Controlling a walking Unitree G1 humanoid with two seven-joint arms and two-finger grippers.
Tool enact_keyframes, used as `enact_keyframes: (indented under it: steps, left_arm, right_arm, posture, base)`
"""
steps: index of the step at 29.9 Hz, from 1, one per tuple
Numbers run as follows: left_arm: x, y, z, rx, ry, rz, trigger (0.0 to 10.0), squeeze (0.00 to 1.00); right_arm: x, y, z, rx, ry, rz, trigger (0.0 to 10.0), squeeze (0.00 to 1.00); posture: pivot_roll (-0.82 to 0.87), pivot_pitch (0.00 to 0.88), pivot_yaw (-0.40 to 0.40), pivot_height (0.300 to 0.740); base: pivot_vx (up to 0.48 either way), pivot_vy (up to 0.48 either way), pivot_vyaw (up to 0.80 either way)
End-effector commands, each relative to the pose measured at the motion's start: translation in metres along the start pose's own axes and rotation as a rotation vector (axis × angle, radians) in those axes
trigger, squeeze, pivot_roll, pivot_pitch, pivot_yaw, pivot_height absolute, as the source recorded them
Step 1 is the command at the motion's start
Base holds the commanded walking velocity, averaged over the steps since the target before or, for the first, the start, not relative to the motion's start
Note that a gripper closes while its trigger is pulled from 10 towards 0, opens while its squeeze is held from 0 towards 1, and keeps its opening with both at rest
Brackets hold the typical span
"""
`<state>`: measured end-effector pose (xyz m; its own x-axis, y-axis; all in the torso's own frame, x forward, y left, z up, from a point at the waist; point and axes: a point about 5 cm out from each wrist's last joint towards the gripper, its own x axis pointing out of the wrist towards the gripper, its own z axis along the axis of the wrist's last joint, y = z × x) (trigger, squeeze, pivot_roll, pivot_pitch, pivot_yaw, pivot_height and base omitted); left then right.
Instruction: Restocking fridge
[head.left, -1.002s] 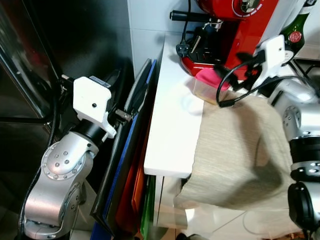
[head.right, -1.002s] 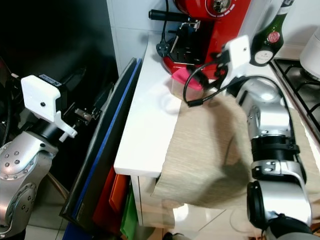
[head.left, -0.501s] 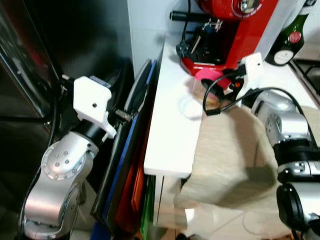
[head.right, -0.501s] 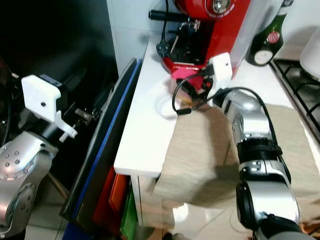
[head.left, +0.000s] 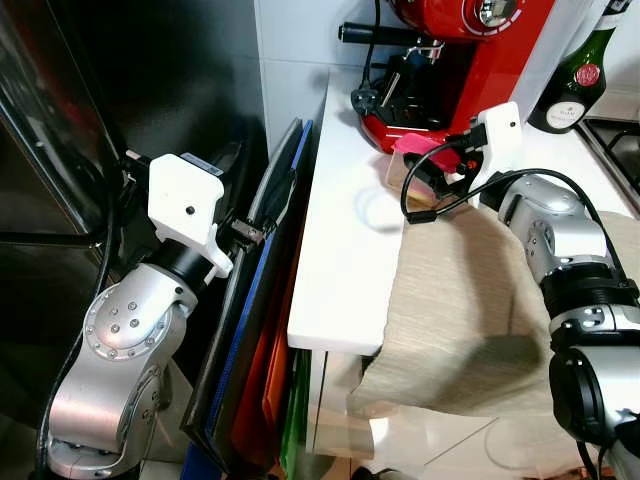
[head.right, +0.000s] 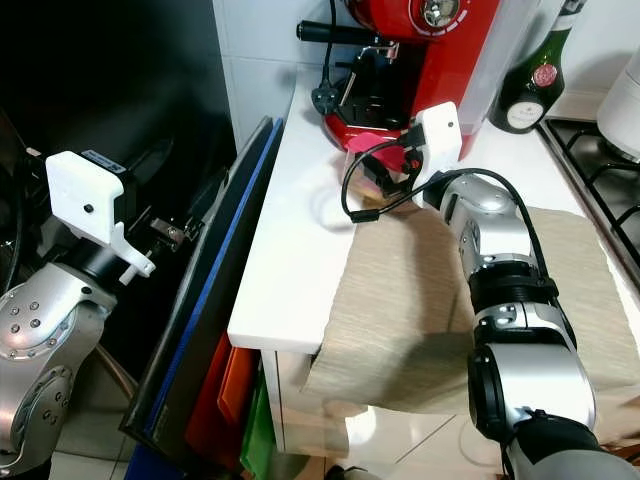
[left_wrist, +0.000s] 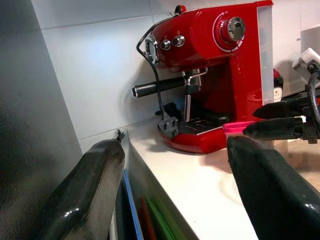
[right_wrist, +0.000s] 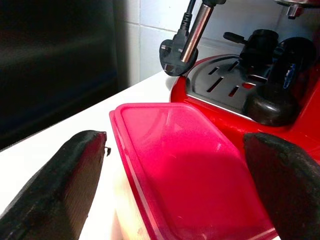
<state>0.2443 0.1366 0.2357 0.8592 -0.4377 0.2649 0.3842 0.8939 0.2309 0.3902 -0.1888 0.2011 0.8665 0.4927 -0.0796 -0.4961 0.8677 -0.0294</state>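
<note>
The clear plastic container with a pink lid (right_wrist: 185, 185) sits near the white surface's (head.left: 345, 260) back edge, ungrasped; the right pincer (right_wrist: 175, 190) straddles it wide. The left pincer (left_wrist: 175, 195) hovers wide. Restocking looks barely begun.

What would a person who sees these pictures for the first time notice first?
First comes the bright red coffee machine at the back of the white counter. Right in front of it sits a clear container with a pink lid, and the right hand is open around it. A beige cloth hangs over the counter's front edge.
</note>
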Motion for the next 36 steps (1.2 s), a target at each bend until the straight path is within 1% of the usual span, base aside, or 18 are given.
enact_keyframes:
  steps: [1, 5, 14, 15, 16, 17, 25, 28, 36]
  left_arm:
    - [-0.002, 0.004, 0.001, 0.006, 0.006, 0.028, 10.0, 0.00]
    - [-0.003, 0.004, 0.001, 0.006, 0.009, 0.027, 10.0, 0.00]
    - [-0.003, 0.004, 0.000, 0.010, 0.013, 0.027, 10.0, 0.00]
    - [-0.003, 0.004, 0.000, 0.011, 0.014, 0.026, 10.0, 0.00]
    - [-0.003, 0.004, 0.000, 0.011, 0.014, 0.026, 10.0, 0.00]
    - [-0.003, 0.004, 0.000, 0.011, 0.015, 0.025, 10.0, 0.00]
    - [-0.002, 0.004, -0.001, 0.010, 0.013, 0.026, 10.0, 0.00]
    - [-0.002, 0.004, -0.001, 0.011, 0.013, 0.028, 10.0, 0.00]
    - [-0.002, 0.004, -0.001, 0.012, 0.013, 0.026, 10.0, 0.00]
  right_arm:
    - [0.002, 0.003, -0.015, 0.046, 0.060, 0.012, 10.0, 0.00]
    - [0.002, 0.005, -0.017, 0.054, 0.063, 0.026, 10.0, 0.00]
    - [-0.001, 0.009, -0.014, 0.078, 0.027, 0.058, 10.0, 0.00]
    - [-0.001, 0.009, -0.014, 0.082, 0.020, 0.059, 4.1, 0.00]
    - [-0.002, 0.010, -0.013, 0.085, 0.013, 0.061, 1.9, 0.00]
    - [-0.002, 0.011, -0.013, 0.090, 0.009, 0.070, 0.0, 0.00]
    - [-0.003, 0.018, -0.021, 0.120, 0.030, 0.103, 0.0, 0.00]
    - [-0.004, 0.021, -0.024, 0.155, 0.035, 0.115, 0.0, 0.00]
    - [-0.004, 0.028, -0.029, 0.181, 0.041, 0.131, 0.0, 0.00]
  posture:
    - [0.16, 0.041, -0.034, 0.740]
    - [0.16, 0.041, -0.036, 0.740]
    - [0.16, 0.039, -0.035, 0.740]
    - [0.16, 0.039, -0.035, 0.740]
    - [0.16, 0.039, -0.035, 0.740]
    - [0.15, 0.036, -0.036, 0.740]
    - [0.15, 0.031, -0.039, 0.740]
    - [0.15, 0.030, -0.040, 0.740]
    - [0.15, 0.030, -0.039, 0.740]
  base:
    - [0.000, 0.000, 0.00]
    - [0.000, 0.000, 0.00]
    - [0.000, 0.000, 0.00]
    - [0.000, 0.000, 0.00]
    - [0.000, 0.000, 0.00]
    - [0.000, 0.000, 0.00]
    - [0.000, 0.000, 0.00]
    - [0.000, 0.000, 0.00]
    - [0.000, 0.000, 0.00]
